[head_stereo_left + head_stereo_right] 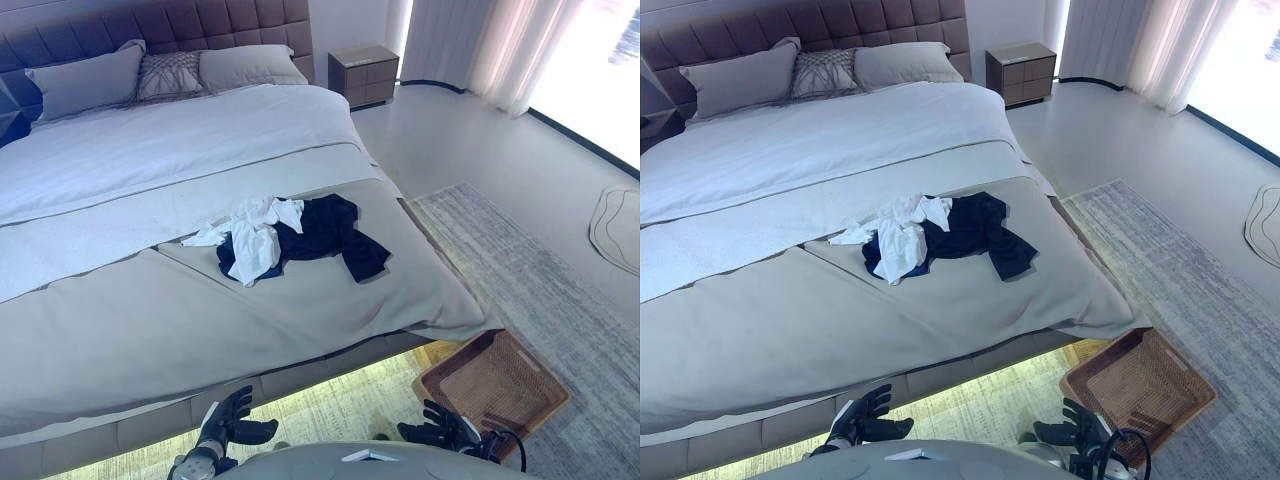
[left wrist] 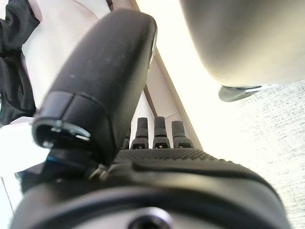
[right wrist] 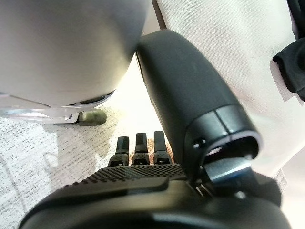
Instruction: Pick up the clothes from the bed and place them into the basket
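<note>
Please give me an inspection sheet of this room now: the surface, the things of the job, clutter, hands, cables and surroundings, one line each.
Surface: bed with grey cover, made; three pillows at the headboard.
Job's things: clothes, one white and dark heap, on the bed near its foot; basket on the floor by the bed's right corner, nothing seen inside.
Clutter: nothing seen.
Hands: left hand and right hand both low before the bed, open, holding nothing, far from the clothes.
Cables: a black one, looped at my right wrist.
Surroundings: nightstand beside the headboard, rug on the floor to the right, curtains at the window.
</note>
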Motion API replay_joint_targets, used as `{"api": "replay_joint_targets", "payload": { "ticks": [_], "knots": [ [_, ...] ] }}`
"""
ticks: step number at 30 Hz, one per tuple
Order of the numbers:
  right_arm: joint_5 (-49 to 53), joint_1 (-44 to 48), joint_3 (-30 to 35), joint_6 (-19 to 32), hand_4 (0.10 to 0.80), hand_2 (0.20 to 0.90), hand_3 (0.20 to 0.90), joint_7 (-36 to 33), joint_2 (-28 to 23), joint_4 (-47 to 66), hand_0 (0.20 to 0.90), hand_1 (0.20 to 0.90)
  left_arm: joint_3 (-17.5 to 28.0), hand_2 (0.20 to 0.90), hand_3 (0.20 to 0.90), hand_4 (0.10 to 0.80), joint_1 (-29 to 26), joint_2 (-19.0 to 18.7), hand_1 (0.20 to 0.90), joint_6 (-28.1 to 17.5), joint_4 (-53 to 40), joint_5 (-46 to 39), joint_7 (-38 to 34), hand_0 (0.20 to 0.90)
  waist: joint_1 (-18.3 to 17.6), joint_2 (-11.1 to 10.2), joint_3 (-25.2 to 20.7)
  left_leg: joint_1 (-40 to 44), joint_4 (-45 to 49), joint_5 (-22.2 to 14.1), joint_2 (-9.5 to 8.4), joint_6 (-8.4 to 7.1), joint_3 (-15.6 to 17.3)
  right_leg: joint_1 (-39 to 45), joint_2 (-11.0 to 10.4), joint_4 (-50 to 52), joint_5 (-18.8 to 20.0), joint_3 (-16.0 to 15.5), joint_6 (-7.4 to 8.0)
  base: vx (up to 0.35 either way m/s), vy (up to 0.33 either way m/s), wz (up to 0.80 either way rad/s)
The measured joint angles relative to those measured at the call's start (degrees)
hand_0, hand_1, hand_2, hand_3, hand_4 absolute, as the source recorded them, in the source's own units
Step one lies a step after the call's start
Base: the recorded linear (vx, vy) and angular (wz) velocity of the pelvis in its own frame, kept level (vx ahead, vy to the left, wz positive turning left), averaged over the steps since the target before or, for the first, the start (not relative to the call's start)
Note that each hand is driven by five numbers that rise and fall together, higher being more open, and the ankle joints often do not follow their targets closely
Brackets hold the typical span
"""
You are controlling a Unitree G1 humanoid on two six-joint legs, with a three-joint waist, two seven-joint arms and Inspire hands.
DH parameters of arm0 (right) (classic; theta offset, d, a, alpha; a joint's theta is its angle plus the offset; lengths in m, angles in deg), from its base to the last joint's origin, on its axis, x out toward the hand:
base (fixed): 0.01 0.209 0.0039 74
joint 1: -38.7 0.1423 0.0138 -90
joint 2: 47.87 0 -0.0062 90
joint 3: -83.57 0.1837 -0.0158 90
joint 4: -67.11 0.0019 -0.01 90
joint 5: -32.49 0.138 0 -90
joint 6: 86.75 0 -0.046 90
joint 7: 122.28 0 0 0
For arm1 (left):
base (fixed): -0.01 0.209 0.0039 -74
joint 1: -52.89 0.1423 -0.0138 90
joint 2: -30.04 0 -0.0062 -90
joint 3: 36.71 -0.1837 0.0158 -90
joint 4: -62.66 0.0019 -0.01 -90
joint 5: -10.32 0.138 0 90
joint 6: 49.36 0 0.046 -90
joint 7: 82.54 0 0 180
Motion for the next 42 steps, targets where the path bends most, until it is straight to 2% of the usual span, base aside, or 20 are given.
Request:
{"api": "replay_joint_targets", "payload": {
  "ticks": [15,17,18,19,20,22,23,26,28,30,31,32,33,34,35,36,38,41,42],
  "knots": [
    [0.09,0.43,-0.02,-0.01,0.8,0.9,0.9,0.58,-0.19,-0.03,0.9,0.9,0.03,0.9,0.9,0.8,-0.3,-0.02,0.9,0.01,0.0,-0.06,-0.09,0.9,-0.18,0.62,0.94,-0.02,0.31,-0.08,0.61,-0.09,0.17,-0.15,0.69,0.27,-0.08,0.37,-0.12,0.002,-0.07,-0.01],
    [0.02,1.59,-0.88,-0.31,0.8,0.9,0.9,1.27,-0.43,0.04,0.9,0.9,0.13,0.9,0.9,0.8,-1.39,-0.08,0.9,0.11,0.0,-2.06,-0.12,0.9,0.01,0.5,2.29,-1.78,4.27,-1.25,1.59,-1.14,0.19,-1.0,1.13,1.85,-0.67,0.57,-0.71,-0.062,-0.111,-0.06],
    [0.02,2.57,-1.2,-0.52,0.8,0.9,0.9,1.47,-0.61,0.03,0.9,0.9,0.34,0.9,0.9,0.8,-2.05,-0.06,0.9,0.16,0.0,-3.68,-0.13,0.9,0.42,0.54,3.31,-3.41,7.41,-1.61,2.37,-2.55,-0.04,-1.97,1.53,3.69,-1.54,0.34,-1.32,-0.036,-0.095,-0.06],
    [0.01,3.65,-1.57,-0.72,0.8,0.9,0.9,1.85,-0.64,-0.02,0.9,0.9,0.96,0.9,0.9,0.8,-3.52,-0.33,0.9,0.16,0.08,-5.07,-0.1,0.9,0.53,-0.42,4.89,-5.56,11.79,-1.79,2.14,-3.49,-0.74,-3.22,1.02,5.71,-2.74,0.99,-2.07,0.012,-0.036,-0.06],
    [-0.05,4.96,-1.61,-0.9,0.8,0.9,0.9,2.23,-0.7,-0.22,0.9,0.9,1.91,0.9,0.9,0.8,-4.58,-0.38,0.9,0.19,0.11,-6.3,-0.07,0.9,1.15,-1.24,6.24,-7.88,16.14,-0.57,2.12,-5.29,-2.29,-3.69,0.71,6.82,-2.98,1.13,-2.27,0.035,0.002,-0.04],
    [-0.61,5.69,-1.58,-0.94,0.8,0.9,0.9,2.25,-0.8,-0.36,0.9,0.9,3.2,0.9,0.9,0.8,-6.85,-0.34,0.9,0.1,-0.06,-7.2,0.4,0.9,1.82,-3.06,7.32,-12.21,21.47,1.51,1.28,-6.43,-3.24,-4.05,-1.12,6.81,-3.41,1.04,-2.91,0.053,0.059,0.05],
    [-0.8,5.7,-1.62,-0.95,0.8,0.9,0.9,2.24,-1.24,-0.37,0.9,0.9,3.4,0.9,0.9,0.8,-7.21,-0.2,0.9,0.05,-0.53,-7.28,0.76,0.9,2.04,-3.79,7.73,-12.58,21.52,1.03,0.61,-5.65,-2.59,-3.92,-1.69,6.29,-3.41,0.78,-2.91,0.118,0.166,0.17],
    [-0.83,5.72,-1.9,-1.01,0.8,0.9,0.9,1.88,-3.07,-0.61,0.9,0.9,3.35,0.9,0.9,0.8,-8.02,0.35,0.9,-0.35,-2.27,-7.23,1.58,0.9,1.89,-2.94,8.09,-12.13,16.02,-1.24,-1.23,-1.93,1.37,-4.14,-2.23,6.52,-3.65,-1.08,-3.27,0.188,0.24,0.31],
    [-0.67,6.24,-1.9,-1.03,0.8,0.9,0.9,1.83,-3.26,-0.3,0.9,0.9,3.34,0.9,0.9,0.8,-7.91,0.37,0.9,-0.42,-2.84,-6.68,1.26,0.9,1.97,-2.58,7.98,-9.98,13.15,-2.78,-2.5,0.71,0.85,-4.49,-2.18,6.81,-3.64,-1.29,-3.25,0.208,0.242,0.02],
    [1.3,6.81,-1.82,-1.0,0.8,0.9,0.9,2.51,-3.47,-0.05,0.9,0.9,3.26,0.9,0.9,0.8,-7.43,0.66,0.9,-0.43,-3.49,-6.63,1.15,0.9,1.69,-0.88,7.66,-6.85,8.31,-3.28,-2.49,2.46,0.07,-5.11,-1.28,8.7,-3.94,-1.25,-2.76,0.231,0.199,-0.07],
    [1.49,6.96,-1.71,-0.98,0.8,0.9,0.9,2.57,-3.21,-0.06,0.9,0.9,3.27,0.9,0.9,0.8,-7.55,0.51,0.9,-0.43,-3.58,-6.64,1.14,0.9,1.7,-1.18,7.83,-6.24,7.5,-3.31,-2.89,2.53,0.04,-5.15,-1.59,9.16,-4.09,-1.03,-2.57,0.161,0.116,0.04],
    [1.7,6.7,-1.53,-0.65,0.8,0.9,0.9,3.11,-2.62,0.1,0.9,0.9,3.21,0.9,0.9,0.8,-7.41,0.12,0.9,-0.67,-4.31,-6.64,1.17,0.9,1.83,-1.62,7.78,-5.09,5.54,-2.84,-3.56,3.26,0.19,-5.32,-2.19,10.36,-4.19,-0.84,-2.38,0.166,0.096,0.01],
    [2.12,6.65,-1.51,-0.53,0.8,0.9,0.9,3.58,-1.85,0.3,0.9,0.9,3.14,0.9,0.9,0.8,-6.97,-0.63,0.9,-0.83,-5.38,-6.63,1.15,0.9,1.95,-2.17,7.72,-4.51,4.38,-2.23,-4.21,4.18,0.39,-6.87,-3.11,14.34,-4.53,-0.78,-1.26,0.156,0.062,0.02],
    [2.69,6.56,-1.52,-0.37,0.8,0.9,0.9,3.93,-1.42,1.09,0.9,0.9,2.86,0.9,0.9,0.8,-6.6,-1.34,0.9,-1.25,-5.98,-6.61,1.13,0.9,1.93,-2.1,7.85,-3.72,3.37,-2.06,-4.55,4.57,0.23,-9.73,-3.58,20.53,-4.55,-0.09,-0.93,0.139,-0.003,0.05],
    [3.14,6.38,-1.52,-0.13,0.8,0.9,0.9,4.37,-1.26,2.37,0.9,0.9,2.25,0.9,0.9,0.8,-6.32,-2.09,0.9,-1.71,-6.29,-6.54,1.12,0.9,1.71,-1.48,8.13,-2.89,2.53,-1.21,-4.41,5.62,-0.15,-12.91,-3.99,26.68,-5.3,0.22,-0.27,0.161,-0.158,0.27],
    [3.66,5.91,-1.53,0.41,0.8,0.9,0.9,4.83,-1.07,3.56,0.9,0.9,2.16,0.9,0.9,0.8,-6.32,-2.74,0.9,-1.76,-6.3,-6.48,1.2,0.9,1.25,-1.06,8.18,-2.48,1.95,-0.82,-4.35,6.2,-1.46,-14.46,-4.08,29.25,-6.34,1.13,1.15,0.151,-0.204,0.44],
    [3.68,4.92,-1.84,1.26,0.8,0.9,0.9,4.62,-0.83,6.78,0.9,0.9,1.1,0.9,0.9,0.8,-6.77,-4.14,0.9,-1.86,-6.71,-6.63,1.14,0.9,0.79,-0.87,8.3,-2.97,1.81,-0.99,-4.48,4.5,-3.54,-14.96,-3.74,25.83,-6.56,2.54,1.48,0.037,-0.225,0.58],
    [3.41,7.51,-3.98,3.7,0.8,0.9,0.9,3.13,-1.6,12.0,0.9,0.9,-0.94,0.9,0.9,0.8,-8.76,-6.61,0.9,-1.91,-10.2,-7.05,0.97,0.9,0.59,-1.73,9.05,-6.33,2.13,0.16,-5.7,5.34,-6.75,-16.63,-4.41,13.96,-6.19,4.85,1.45,-0.13,-0.304,0.64],
    [1.53,9.88,-5.33,3.73,0.8,0.9,0.9,0.99,-2.19,12.67,0.9,0.9,-2.16,0.9,0.9,0.8,-9.76,-7.29,0.9,-1.71,-11.7,-7.71,0.86,0.9,1.09,-1.87,9.45,-7.82,2.82,0.81,-6.25,4.58,-8.79,-17.28,-4.54,12.48,-6.17,5.57,1.43,-0.117,-0.401,0.93]
  ]
}}
